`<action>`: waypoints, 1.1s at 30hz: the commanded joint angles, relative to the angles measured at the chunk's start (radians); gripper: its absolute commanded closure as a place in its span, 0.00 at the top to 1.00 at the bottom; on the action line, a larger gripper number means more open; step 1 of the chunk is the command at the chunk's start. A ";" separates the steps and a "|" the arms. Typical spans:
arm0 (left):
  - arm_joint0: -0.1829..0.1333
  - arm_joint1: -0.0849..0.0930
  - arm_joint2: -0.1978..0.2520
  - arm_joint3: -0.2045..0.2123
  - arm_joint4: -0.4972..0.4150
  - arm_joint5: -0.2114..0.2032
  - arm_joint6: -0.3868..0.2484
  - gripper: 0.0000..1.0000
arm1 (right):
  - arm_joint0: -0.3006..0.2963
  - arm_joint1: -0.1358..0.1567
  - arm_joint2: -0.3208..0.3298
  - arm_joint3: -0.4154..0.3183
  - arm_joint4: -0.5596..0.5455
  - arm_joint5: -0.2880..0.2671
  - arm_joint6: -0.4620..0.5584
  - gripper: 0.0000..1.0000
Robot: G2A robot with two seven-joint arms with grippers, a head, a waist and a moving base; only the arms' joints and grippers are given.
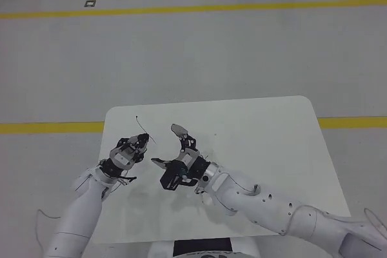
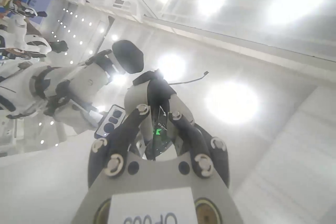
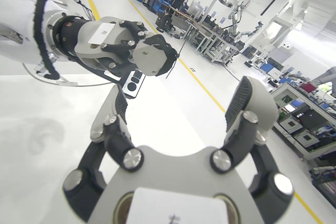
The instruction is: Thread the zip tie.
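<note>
Black ribbed rubber is seen on the inner faces of the right gripper, which is spread wide with nothing held between its fingers. In the top view this right gripper is placed over the near-middle part of a white table, tipped on its side so that one finger lies nearer the robot and the other farther away.

Just beside it, toward the table's left edge, the left gripper is found. Its fingers are pressed together on a thin black zip tie. The tie is gripped partway along its length, so that a short end sticks out on one side and a longer strand on the other, with the small square head at the tip. From the right wrist camera the left gripper is seen raised above the tabletop, and the zip tie is shown sticking out at a slant.

Beyond the table, a grey floor is crossed by yellow lines.
</note>
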 commanded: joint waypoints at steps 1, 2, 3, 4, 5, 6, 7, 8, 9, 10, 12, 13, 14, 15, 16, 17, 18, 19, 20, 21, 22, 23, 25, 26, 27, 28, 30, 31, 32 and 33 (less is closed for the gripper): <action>0.001 0.001 0.002 -0.002 -0.002 -0.002 0.001 0.00 | 0.002 -0.003 -0.003 0.006 0.000 0.012 -0.007 1.00; 0.002 0.001 0.002 -0.001 -0.005 -0.003 0.001 0.00 | 0.003 -0.004 -0.004 0.009 0.000 0.017 -0.009 0.82; 0.003 0.001 0.003 0.000 -0.007 -0.003 0.001 0.00 | 0.003 -0.005 -0.005 0.010 0.000 0.020 -0.010 0.45; 0.004 0.002 0.004 0.002 -0.009 -0.003 -0.001 0.00 | 0.003 -0.006 -0.006 0.014 0.000 0.024 -0.012 0.41; 0.004 0.002 0.005 0.003 -0.012 -0.002 -0.002 0.00 | 0.004 -0.007 -0.007 0.016 0.000 0.025 -0.013 0.40; 0.005 0.002 0.006 0.004 -0.014 0.000 -0.004 0.00 | 0.004 -0.007 -0.008 0.019 0.000 0.027 -0.015 0.40; 0.005 0.003 0.007 0.004 -0.014 0.001 -0.006 0.00 | 0.003 -0.008 -0.009 0.021 0.000 0.029 -0.017 0.36; 0.006 0.003 0.009 0.004 -0.015 0.002 -0.008 0.00 | 0.003 -0.009 -0.010 0.025 0.000 0.031 -0.018 0.35; 0.006 0.003 0.009 0.004 -0.015 0.002 -0.008 0.00 | 0.003 -0.009 -0.011 0.026 0.000 0.032 -0.018 0.35; 0.006 0.003 0.009 0.004 -0.015 0.002 -0.008 0.00 | 0.004 -0.010 -0.012 0.027 0.000 0.033 -0.019 0.33; 0.006 0.003 0.009 0.004 -0.015 0.002 -0.008 0.00 | 0.007 -0.011 -0.015 0.032 0.000 0.037 -0.022 0.32; 0.006 0.003 0.009 0.004 -0.015 0.002 -0.008 0.00 | 0.010 -0.011 -0.017 0.034 0.000 0.038 -0.022 0.31; 0.006 0.003 0.009 0.004 -0.015 0.002 -0.008 0.00 | 0.014 -0.012 -0.022 0.037 0.000 0.040 -0.022 0.31; 0.006 0.003 0.009 0.004 -0.015 0.002 -0.008 0.00 | 0.016 -0.012 -0.025 0.038 0.000 0.041 -0.021 0.30; 0.006 0.003 0.009 0.004 -0.015 0.002 -0.008 0.00 | 0.019 -0.013 -0.027 0.040 0.000 0.042 -0.020 0.30; 0.006 0.003 0.009 0.004 -0.015 0.002 -0.008 0.00 | 0.021 -0.013 -0.029 0.041 0.000 0.044 -0.020 0.30; 0.006 0.003 0.009 0.004 -0.015 0.002 -0.008 0.00 | 0.022 -0.014 -0.032 0.042 0.000 0.046 -0.019 0.29; 0.006 0.003 0.009 0.004 -0.015 0.002 -0.008 0.00 | 0.023 -0.015 -0.034 0.043 0.000 0.048 -0.019 0.29; 0.006 0.003 0.009 0.004 -0.015 0.002 -0.008 0.00 | 0.023 -0.015 -0.035 0.044 0.000 0.048 -0.019 0.29; 0.006 0.003 0.009 0.004 -0.015 0.002 -0.008 0.00 | 0.023 -0.016 -0.037 0.045 0.000 0.046 -0.020 0.29; 0.006 0.003 0.009 0.004 -0.015 0.002 -0.008 0.00 | 0.023 -0.017 -0.038 0.045 0.000 0.045 -0.021 0.29; 0.006 0.003 0.009 0.004 -0.015 0.002 -0.008 0.00 | 0.023 -0.018 -0.039 0.046 0.000 0.045 -0.022 0.29; 0.006 0.003 0.009 0.004 -0.015 0.002 -0.008 0.00 | 0.023 -0.021 -0.040 0.048 0.000 0.043 -0.024 0.27; 0.006 0.003 0.009 0.004 -0.015 0.002 -0.008 0.00 | 0.023 -0.022 -0.040 0.049 0.000 0.043 -0.026 0.27; 0.006 0.003 0.009 0.004 -0.015 0.002 -0.008 0.00 | 0.023 -0.023 -0.041 0.050 0.000 0.043 -0.027 0.26; 0.006 0.003 0.009 0.004 -0.015 0.002 -0.008 0.00 | 0.024 -0.024 -0.041 0.051 0.000 0.043 -0.030 0.24; 0.006 0.003 0.009 0.004 -0.015 0.002 -0.008 0.00 | 0.025 -0.026 -0.041 0.052 0.000 0.044 -0.034 0.23; 0.006 0.003 0.009 0.004 -0.015 0.002 -0.008 0.00 | 0.025 -0.027 -0.041 0.053 0.000 0.045 -0.036 0.22; 0.006 0.003 0.009 0.004 -0.015 0.002 -0.008 0.00 | 0.025 -0.029 -0.041 0.054 0.000 0.045 -0.039 0.22; 0.006 0.003 0.009 0.004 -0.015 0.002 -0.008 0.00 | 0.026 -0.030 -0.042 0.055 0.000 0.046 -0.040 0.22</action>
